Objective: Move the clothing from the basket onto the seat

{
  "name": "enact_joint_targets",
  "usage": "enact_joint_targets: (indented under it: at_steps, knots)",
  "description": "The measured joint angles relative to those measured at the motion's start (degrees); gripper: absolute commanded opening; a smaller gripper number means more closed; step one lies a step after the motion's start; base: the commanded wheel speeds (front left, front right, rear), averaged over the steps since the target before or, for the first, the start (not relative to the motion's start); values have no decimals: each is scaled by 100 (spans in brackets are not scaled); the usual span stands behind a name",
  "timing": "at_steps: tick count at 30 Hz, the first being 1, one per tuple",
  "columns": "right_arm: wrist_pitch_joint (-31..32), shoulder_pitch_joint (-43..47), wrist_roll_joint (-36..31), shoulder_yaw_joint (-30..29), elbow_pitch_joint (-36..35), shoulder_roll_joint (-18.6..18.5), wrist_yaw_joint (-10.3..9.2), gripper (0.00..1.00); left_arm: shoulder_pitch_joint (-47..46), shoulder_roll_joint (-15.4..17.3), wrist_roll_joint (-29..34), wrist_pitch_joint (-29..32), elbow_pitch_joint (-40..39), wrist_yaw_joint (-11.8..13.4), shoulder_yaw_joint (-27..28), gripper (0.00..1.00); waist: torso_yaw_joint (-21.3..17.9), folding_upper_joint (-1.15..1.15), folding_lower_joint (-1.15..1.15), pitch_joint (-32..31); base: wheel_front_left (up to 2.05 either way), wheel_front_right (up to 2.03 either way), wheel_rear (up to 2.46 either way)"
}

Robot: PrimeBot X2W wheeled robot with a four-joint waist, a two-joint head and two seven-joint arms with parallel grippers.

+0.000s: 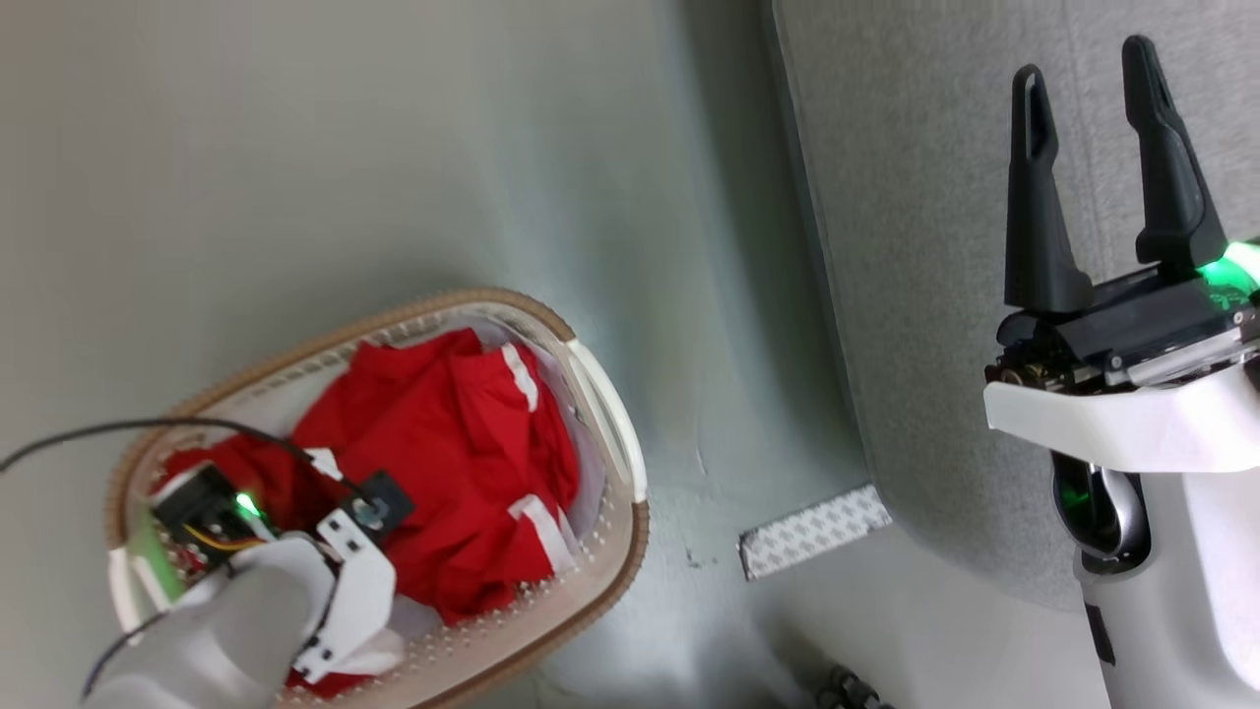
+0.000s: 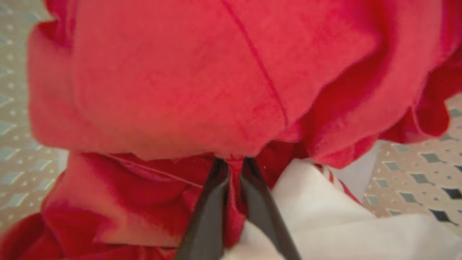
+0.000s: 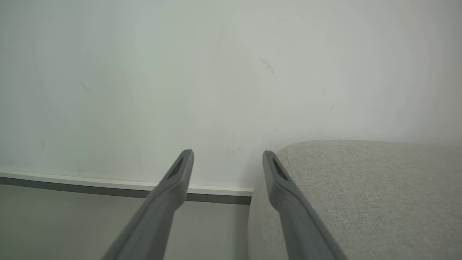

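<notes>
Down inside the basket (image 1: 635, 551), the left pincer (image 2: 234, 160) is clamped on a narrow fold of the red clothes (image 2: 180, 90), the pleat squeezed between its two dark fingers (image 2: 209, 202). Most of the heap bulges just beyond the fingertips. A piece of white cloth (image 2: 325, 216) lies beside one finger, not caught in the bite as far as I can see. All the clothes sit in the basket; none lie on the sofa (image 1: 935, 246). The right pincer (image 1: 1083, 57) hangs with its fingers apart and nothing between them, the sofa just beside and below it.

From where I stand, the job in hand is the lift. The bite looks thin, so I would raise it straight and slowly, watching that the fold does not slip out. It should go high enough for the trailing cloth to clear the basket's rim before swinging across the strip of floor (image 1: 709, 345) toward the sofa. A snag on the rim could drag the basket along, since it looks light.
</notes>
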Motion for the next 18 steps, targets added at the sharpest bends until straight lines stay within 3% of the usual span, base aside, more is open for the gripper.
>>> enact_joint_targets:
  at_steps: [18]
  knots:
    - [-1,559,-730,-281,537,9,0,100,611,-937,-995,-958,-240,-70,246,0,764,0,-1,-1829,0,0,0]
